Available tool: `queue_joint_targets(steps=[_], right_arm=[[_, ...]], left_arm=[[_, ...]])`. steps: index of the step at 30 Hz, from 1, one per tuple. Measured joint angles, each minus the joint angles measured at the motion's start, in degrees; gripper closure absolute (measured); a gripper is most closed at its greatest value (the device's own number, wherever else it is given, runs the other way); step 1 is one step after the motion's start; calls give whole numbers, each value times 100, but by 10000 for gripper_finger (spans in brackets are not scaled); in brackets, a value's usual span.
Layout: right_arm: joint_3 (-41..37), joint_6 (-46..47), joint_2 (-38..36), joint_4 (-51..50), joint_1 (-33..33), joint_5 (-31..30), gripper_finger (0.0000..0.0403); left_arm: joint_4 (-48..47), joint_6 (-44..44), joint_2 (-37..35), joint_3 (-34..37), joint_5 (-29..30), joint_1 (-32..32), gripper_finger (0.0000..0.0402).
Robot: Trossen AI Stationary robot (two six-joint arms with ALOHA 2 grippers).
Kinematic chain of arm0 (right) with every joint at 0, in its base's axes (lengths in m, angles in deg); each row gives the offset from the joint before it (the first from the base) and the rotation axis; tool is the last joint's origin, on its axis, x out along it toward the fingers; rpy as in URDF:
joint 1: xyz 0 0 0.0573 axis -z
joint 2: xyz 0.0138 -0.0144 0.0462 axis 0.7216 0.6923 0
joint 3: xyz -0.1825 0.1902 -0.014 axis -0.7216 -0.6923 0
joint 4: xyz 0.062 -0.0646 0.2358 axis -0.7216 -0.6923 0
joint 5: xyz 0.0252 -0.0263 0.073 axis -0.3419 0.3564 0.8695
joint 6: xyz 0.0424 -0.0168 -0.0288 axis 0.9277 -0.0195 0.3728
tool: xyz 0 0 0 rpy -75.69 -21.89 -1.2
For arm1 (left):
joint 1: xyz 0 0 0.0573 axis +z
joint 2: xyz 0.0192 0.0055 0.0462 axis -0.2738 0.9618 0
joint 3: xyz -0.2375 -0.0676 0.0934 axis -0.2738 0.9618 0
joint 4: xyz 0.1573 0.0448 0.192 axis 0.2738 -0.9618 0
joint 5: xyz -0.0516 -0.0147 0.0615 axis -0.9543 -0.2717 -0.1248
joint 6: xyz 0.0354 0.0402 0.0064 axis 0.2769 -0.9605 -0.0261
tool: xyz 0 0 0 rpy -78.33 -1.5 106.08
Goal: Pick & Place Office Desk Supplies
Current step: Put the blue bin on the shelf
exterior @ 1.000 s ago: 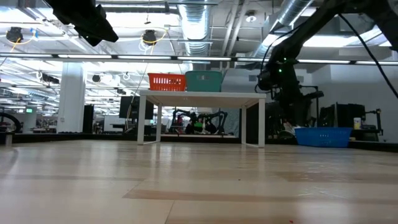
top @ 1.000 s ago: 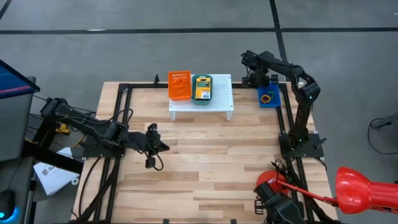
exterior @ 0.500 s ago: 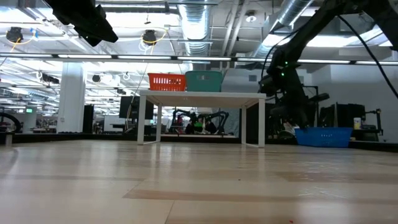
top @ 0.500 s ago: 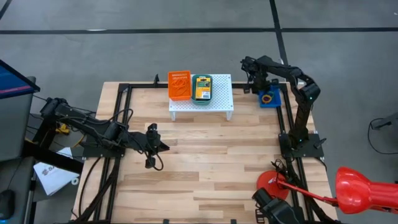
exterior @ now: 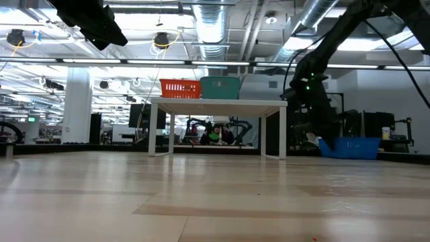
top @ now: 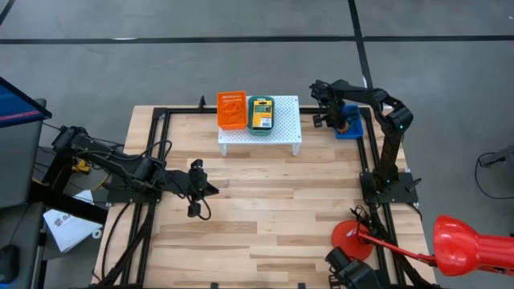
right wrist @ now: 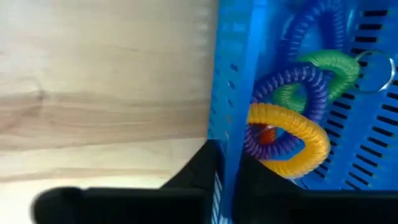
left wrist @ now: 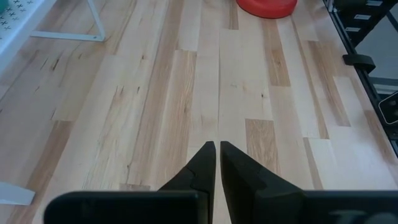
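A blue basket [top: 348, 126] sits on the table at the far right. It holds coiled loops: yellow [right wrist: 292, 134], purple [right wrist: 283, 84] and green [right wrist: 333, 68]. My right gripper [top: 331, 115] is down at the basket's left wall and shut on it. On the white stand [top: 261, 132] are an orange basket [top: 231, 109] and a teal basket with a yellow-and-green crayon box [top: 260, 112]. My left gripper [top: 197, 191] hangs shut over the table's left middle, with nothing between its fingers [left wrist: 217, 152]. My right gripper pinches the blue basket's left wall [right wrist: 229, 118] at its top edge. One finger [right wrist: 199, 168] is outside the basket and the other is inside it. The fingers come from above, pointing steeply down. The basket [exterior: 349, 146] rests on the table.
A red round disc [top: 351, 238] lies near the front right, and a red lamp-like object [top: 462, 245] stands beyond the table's corner. Black frame rails [top: 369, 160] run along the table's sides. Bare wood [top: 265, 209] stretches between the stand and the near edge.
My right gripper has sunk and drifted toward the table's near edge, down to the blue basket's left wall. The basket has stayed in place.
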Motion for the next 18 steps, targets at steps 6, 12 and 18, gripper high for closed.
queue_joint_targets(steps=[6, 12, 18], right_arm=[[0, 0, -28, -76, -145, -22, 399], [-7, 71, -688, -310, -386, -107, 400], [-4, 221, -1901, -815, -692, -9, 401]], left_arm=[[2, 2, 0, 0, 15, 0, 385], [2, 2, 0, 0, 15, 0, 385], [2, 3, 0, 0, 12, 0, 385]])
